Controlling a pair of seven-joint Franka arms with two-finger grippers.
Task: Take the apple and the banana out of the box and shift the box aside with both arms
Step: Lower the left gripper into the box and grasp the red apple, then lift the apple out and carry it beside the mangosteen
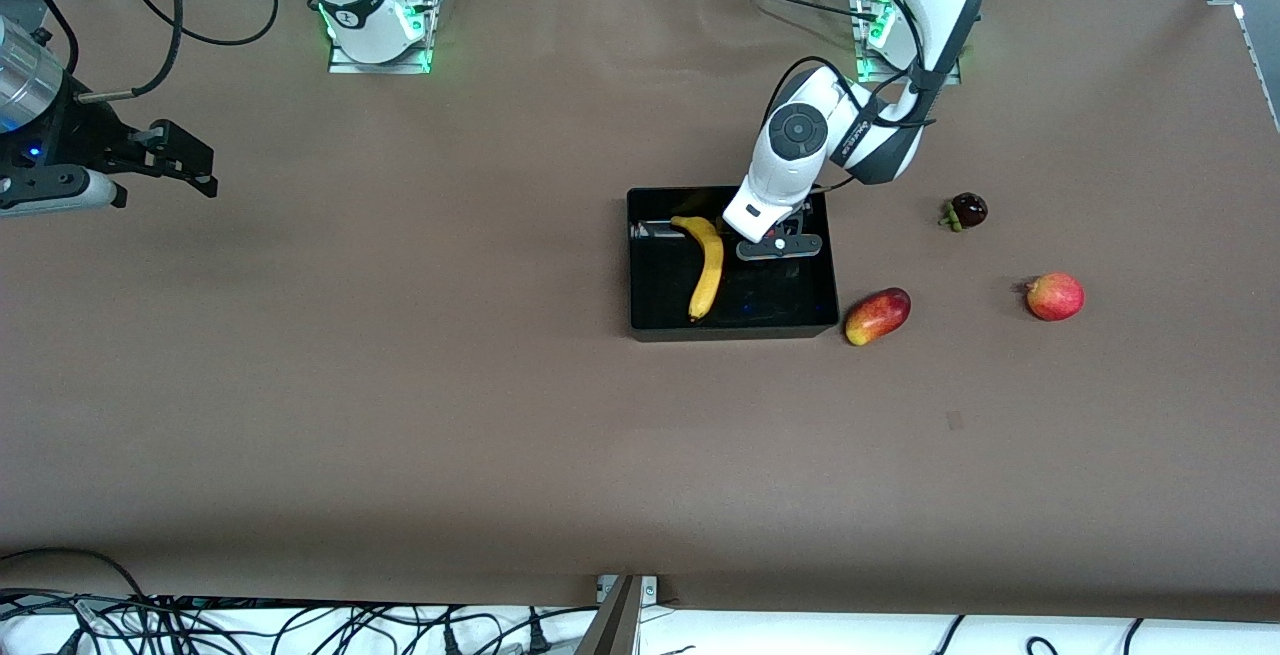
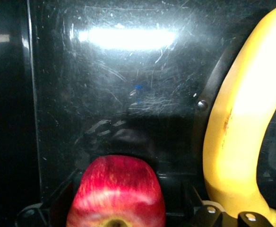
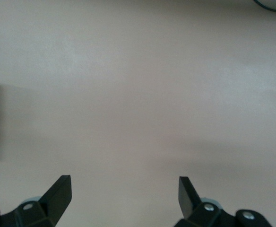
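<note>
The black box (image 1: 660,285) sits mid-table. The yellow banana (image 1: 708,270) lies in it, toward the right arm's end. My left gripper (image 1: 780,247) is down inside the box beside the banana and hides what is under it in the front view. In the left wrist view it is open around a red apple (image 2: 116,184) with a yellowish patch, close over the glossy box floor (image 2: 105,94), with the banana (image 2: 242,123) alongside. My right gripper (image 1: 195,165) is open and empty over bare table near the right arm's end, and waits; it also shows in the right wrist view (image 3: 124,182).
Outside the box, toward the left arm's end, lie a red-yellow oval fruit (image 1: 877,316) touching the box's corner, a round red fruit (image 1: 1055,296) and a small dark fruit (image 1: 967,210). Brown table (image 1: 400,385) all round.
</note>
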